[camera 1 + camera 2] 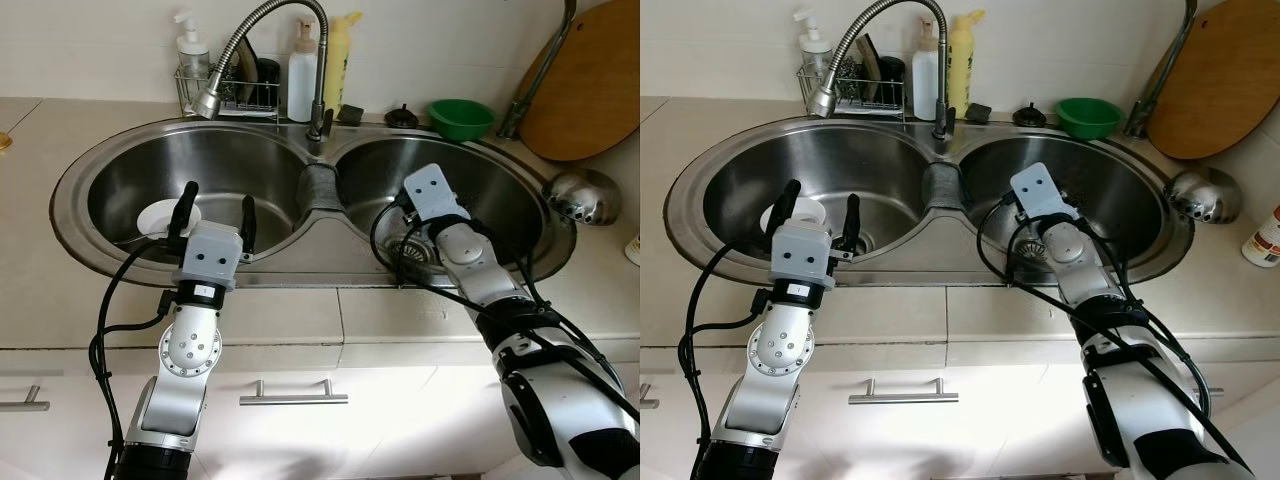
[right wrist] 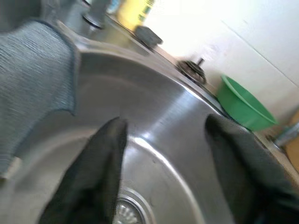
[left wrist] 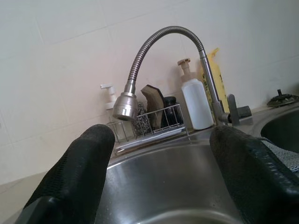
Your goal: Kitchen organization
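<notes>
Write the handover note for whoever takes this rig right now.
Left gripper: open, empty, over the left basin's near rim, beside the white dish lying in that basin.
Right gripper: open, empty, up over the right basin above the drain.
Grey cloth hangs over the divider.
Done: nothing held.
Left: the dish is still in the sink; grasp it next, probably.

I see bright even daylight, glare streaks on the steel sink (image 1: 120, 150), head views sharp, right wrist view motion-blurred, soft shadows.
</notes>
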